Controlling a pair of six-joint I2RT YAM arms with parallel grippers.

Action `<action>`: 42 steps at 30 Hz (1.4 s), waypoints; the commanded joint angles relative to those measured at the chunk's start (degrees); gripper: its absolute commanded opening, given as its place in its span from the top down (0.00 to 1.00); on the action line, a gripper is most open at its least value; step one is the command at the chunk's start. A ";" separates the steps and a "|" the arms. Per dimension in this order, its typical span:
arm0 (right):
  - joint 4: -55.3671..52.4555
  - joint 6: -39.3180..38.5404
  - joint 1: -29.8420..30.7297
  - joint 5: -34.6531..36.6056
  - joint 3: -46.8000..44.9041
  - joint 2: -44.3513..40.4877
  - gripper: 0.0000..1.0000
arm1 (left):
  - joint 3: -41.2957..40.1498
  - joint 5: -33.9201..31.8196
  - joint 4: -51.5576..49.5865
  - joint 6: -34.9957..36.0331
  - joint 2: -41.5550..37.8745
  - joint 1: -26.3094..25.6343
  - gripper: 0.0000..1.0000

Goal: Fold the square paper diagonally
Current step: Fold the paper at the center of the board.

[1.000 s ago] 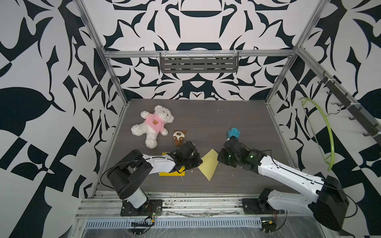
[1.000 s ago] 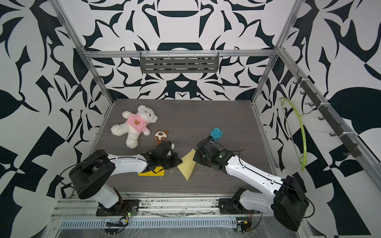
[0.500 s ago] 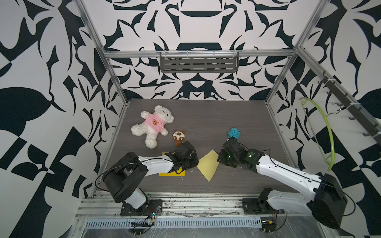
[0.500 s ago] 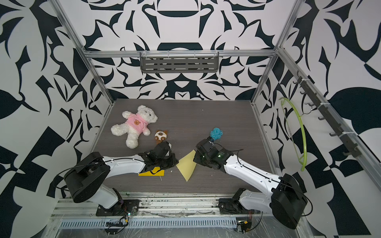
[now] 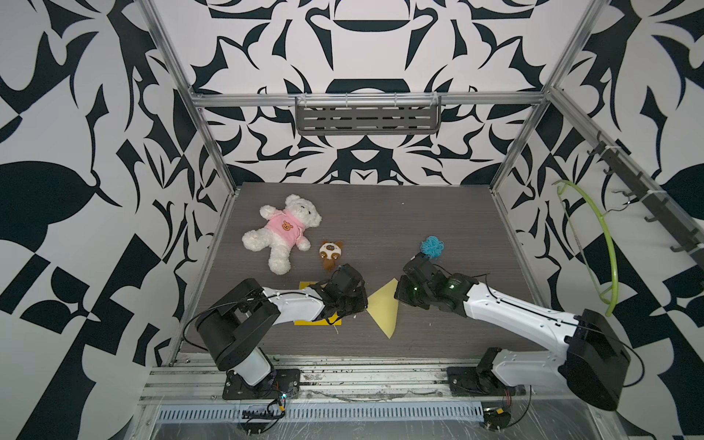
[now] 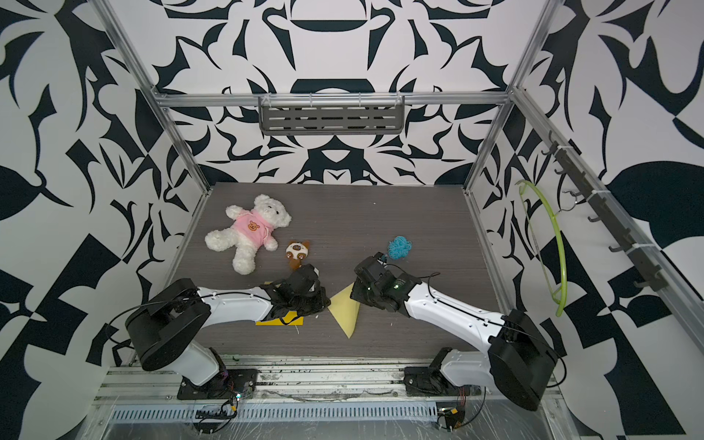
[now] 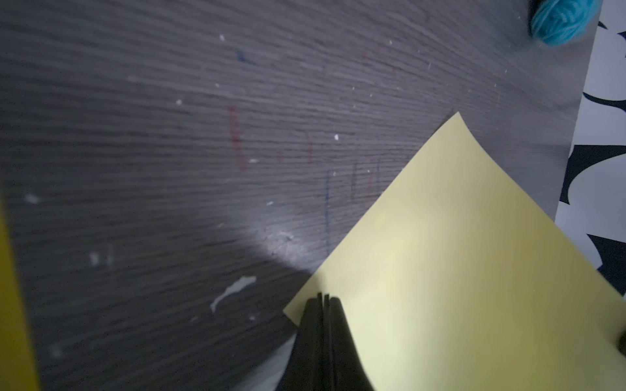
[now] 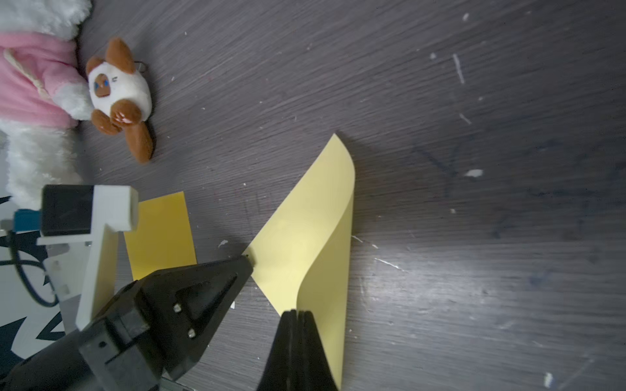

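We saw the pale yellow paper (image 5: 384,310) only partly folded near the front of the dark table (image 5: 381,213), between both arms. The left gripper (image 7: 321,299) was pressed together, its tip down on one paper corner. The right gripper (image 8: 297,314) was closed tight too, its tip at the loosely curled fold. The teddy bear (image 5: 284,232) wore a bear-face patch.

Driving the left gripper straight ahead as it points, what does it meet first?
The pale yellow paper: the shut left gripper sits at its corner and would likely push or slide over it; bare table beyond.
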 commanded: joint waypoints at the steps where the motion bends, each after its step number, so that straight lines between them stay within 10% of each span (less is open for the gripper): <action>1: 5.88 1.81 0.97 -0.92 2.22 1.99 1.00 | -2.42 -0.82 -3.84 -0.14 1.00 -0.55 1.00; 42: 23.23 11.03 4.63 -5.19 -1.87 18.10 1.00 | -2.35 -1.06 -4.54 -0.91 0.86 -1.82 1.00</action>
